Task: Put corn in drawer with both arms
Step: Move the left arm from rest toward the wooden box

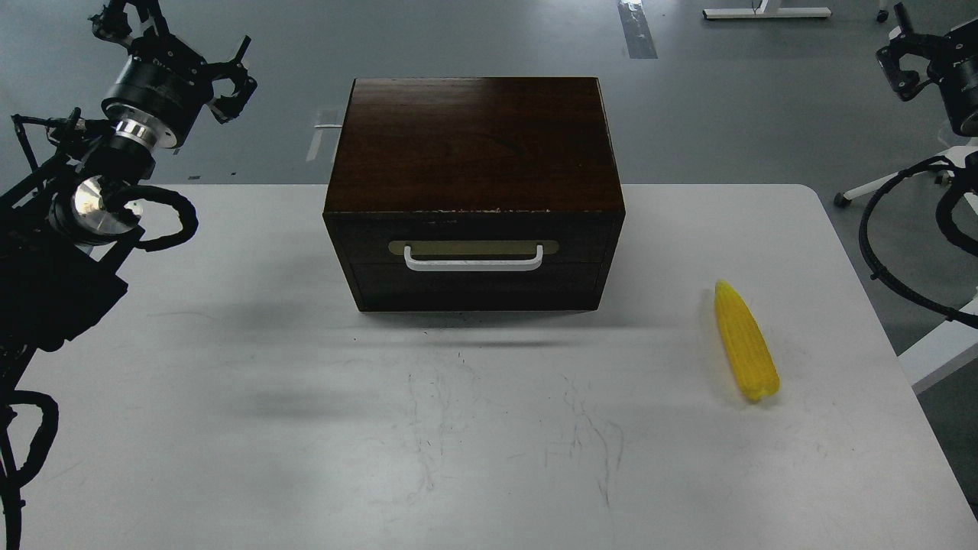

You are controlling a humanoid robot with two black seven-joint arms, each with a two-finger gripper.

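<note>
The corn (pixel 746 341), a bright yellow tapered cob, lies on the white table (pixel 229 428) right of the cabinet, tip pointing away from me. The drawer (pixel 587 243) sits pushed in flush with the dark wooden casing (pixel 474 145); its white bar handle (pixel 474 265) faces me. My left gripper (pixel 183 50) hangs raised at the upper left, well clear of the box, fingers spread with nothing between them. My right gripper (pixel 905 53) is at the top right edge, far above the corn, dark and partly cut off.
Table edges run along the right side and the far side behind the box. Beyond them is grey floor with white stand legs (pixel 871 187) at the right. Looped black cables (pixel 894 252) hang by the right table edge.
</note>
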